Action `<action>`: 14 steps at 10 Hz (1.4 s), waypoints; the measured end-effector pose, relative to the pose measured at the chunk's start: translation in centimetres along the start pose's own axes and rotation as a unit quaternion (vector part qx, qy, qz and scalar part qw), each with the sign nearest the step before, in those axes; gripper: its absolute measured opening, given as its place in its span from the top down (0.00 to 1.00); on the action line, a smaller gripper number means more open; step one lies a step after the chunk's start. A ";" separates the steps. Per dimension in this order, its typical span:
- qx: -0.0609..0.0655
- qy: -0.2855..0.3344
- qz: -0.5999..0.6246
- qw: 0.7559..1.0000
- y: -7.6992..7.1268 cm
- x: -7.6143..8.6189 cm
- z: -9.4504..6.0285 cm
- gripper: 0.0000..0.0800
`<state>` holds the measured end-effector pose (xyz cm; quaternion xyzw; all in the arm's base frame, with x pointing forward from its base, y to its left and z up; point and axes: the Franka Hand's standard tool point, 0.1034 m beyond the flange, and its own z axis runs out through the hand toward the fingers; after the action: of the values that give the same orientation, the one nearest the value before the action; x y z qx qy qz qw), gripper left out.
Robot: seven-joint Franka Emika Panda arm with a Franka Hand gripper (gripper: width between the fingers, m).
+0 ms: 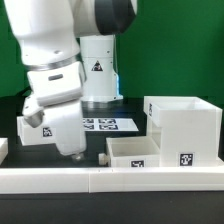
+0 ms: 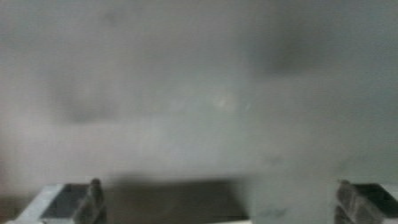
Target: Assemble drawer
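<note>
I saw the large white drawer casing at the exterior view's right, the front tray just beside it, the far tray partly behind the arm, and my gripper wide and empty between the trays; I judged it best to straddle one tray wall squarely before closing; the tags bore no readable writing.

Exterior view: low-res and soft, but evenly lit; light seems to come from above; the white casing is bright w/o hard glare, its inner walls slightly greyer; the arm, on the exterior view's left of the casing, is a bit blurred, w/ shade on its underside; wrist view: dim, grey, strongly out of focus, almost no detail; only the fingers show edges, w/ a darker smear between them.
</note>
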<state>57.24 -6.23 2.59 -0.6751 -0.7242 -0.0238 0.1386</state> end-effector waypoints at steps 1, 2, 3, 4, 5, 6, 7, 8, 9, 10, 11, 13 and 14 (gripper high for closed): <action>-0.005 0.000 0.005 1.000 0.4 0.4 -0.1 0.19; -0.007 -0.001 0.013 1.000 0.5 0.4 -0.2 0.19; -0.006 -0.001 0.013 1.000 0.4 0.3 -0.1 0.19; -0.012 -0.002 0.014 1.000 0.6 0.2 -0.1 0.19; -0.023 -0.007 0.015 1.000 0.6 -0.1 -0.1 0.19; -0.024 -0.007 0.018 1.000 0.3 -0.1 0.1 0.19; -0.036 -0.010 0.019 0.999 0.6 0.1 0.2 0.19; -0.066 -0.020 0.018 0.997 1.0 0.1 0.2 0.19; -0.086 -0.029 0.017 0.996 0.6 0.2 0.4 0.19; -0.085 -0.028 0.018 0.996 0.5 0.6 0.6 0.19; -0.085 -0.027 0.014 0.996 0.7 1.2 0.6 0.19; -0.086 -0.024 0.007 0.996 1.2 2.5 0.7 0.19; -0.086 -0.021 0.004 0.996 1.3 3.2 0.8 0.19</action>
<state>58.22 -2.83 2.36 -0.6877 -0.7196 -0.0712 0.0650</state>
